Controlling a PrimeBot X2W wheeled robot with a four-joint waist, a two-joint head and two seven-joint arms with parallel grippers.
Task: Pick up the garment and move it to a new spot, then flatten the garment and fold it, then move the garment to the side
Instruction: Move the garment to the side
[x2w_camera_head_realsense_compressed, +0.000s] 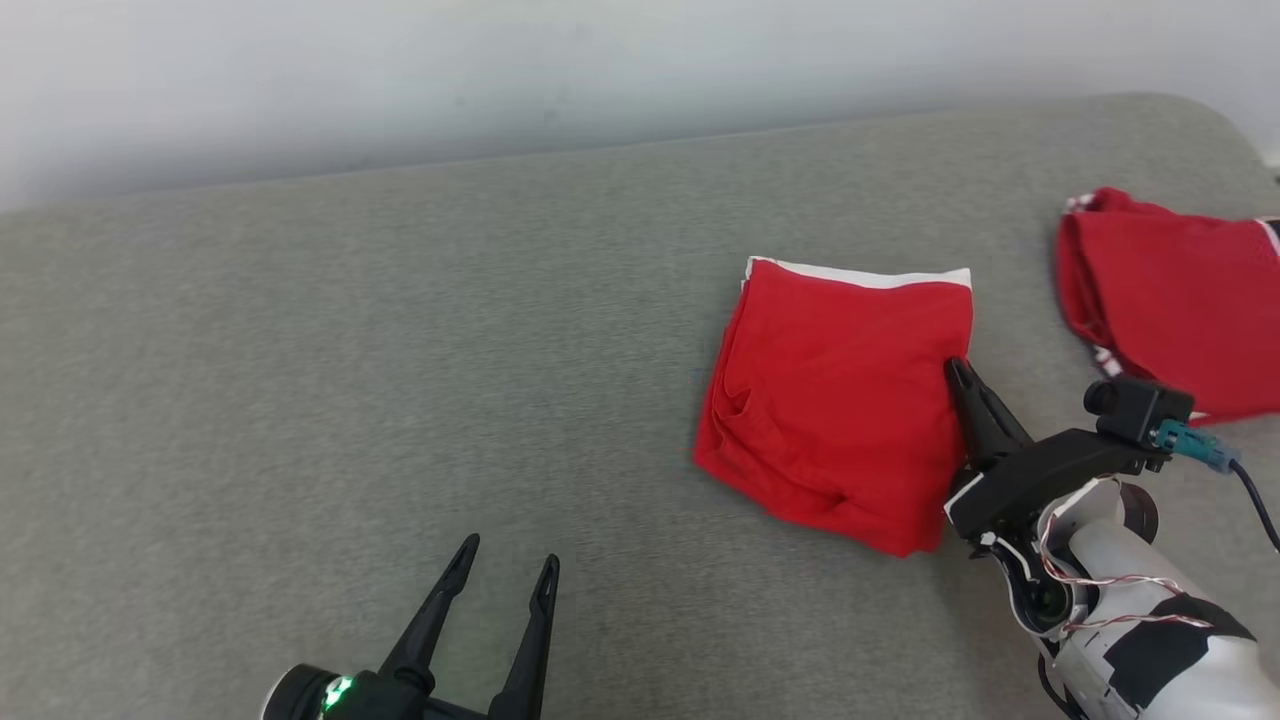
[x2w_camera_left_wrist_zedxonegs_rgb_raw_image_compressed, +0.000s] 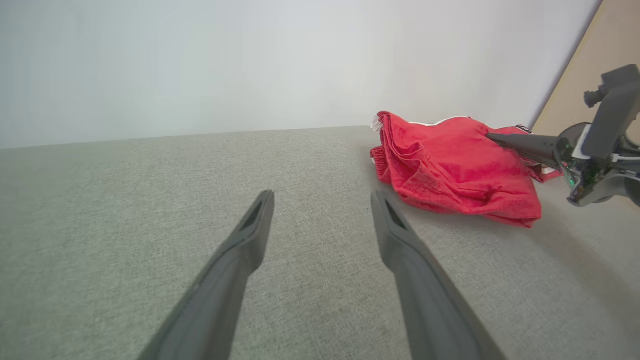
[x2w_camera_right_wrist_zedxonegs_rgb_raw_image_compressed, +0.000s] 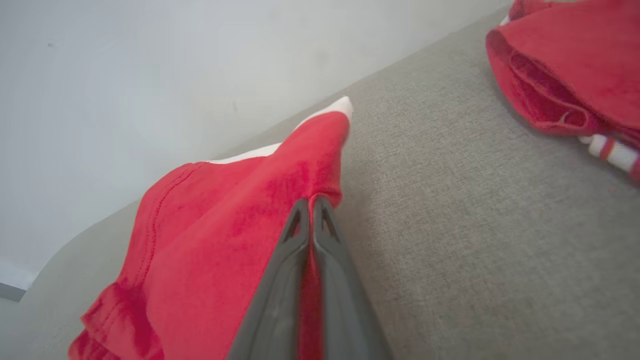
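A: While the left gripper (x2w_camera_head_realsense_compressed: 510, 552) is hanging over bare cushion (x2w_camera_head_realsense_compressed: 300, 380) at the lower left, jaws spread wide and carrying nothing, what is happening further over?

B: Moving rightward, the garment (x2w_camera_head_realsense_compressed: 840, 400) is lying right of centre on the cushion as a neat red rectangle, with its white band showing along the far edge. It is looking folded and fairly flat (a few creases are bunching at its left side).

A: So the pick-up, the flattening and the fold are looking done?

B: I am judging so from how it is lying. What is remaining, I am thinking, is the last step: shifting it to the side.

A: And the right gripper (x2w_camera_head_realsense_compressed: 957, 368)?

B: It is reaching in from the lower right, its tips sitting on the garment's right edge. In its wrist view the fingers (x2w_camera_right_wrist_zedxonegs_rgb_raw_image_compressed: 282, 280) are pressing together, a strip of red cloth is seeming to sit nipped between them, and that edge is puckering up at the tips. So I am reading it as gripping the garment, ready for the move.

A: Anything beyond it?

B: Further right, another red piece, the spare (x2w_camera_head_realsense_compressed: 1170, 300), is lying folded near the cushion's right end, apart from the first one. Whether that is where the garment is heading, I am not able to tell.

A: Any worry?

B: Pulling by one edge is risking the fold, I am guessing.
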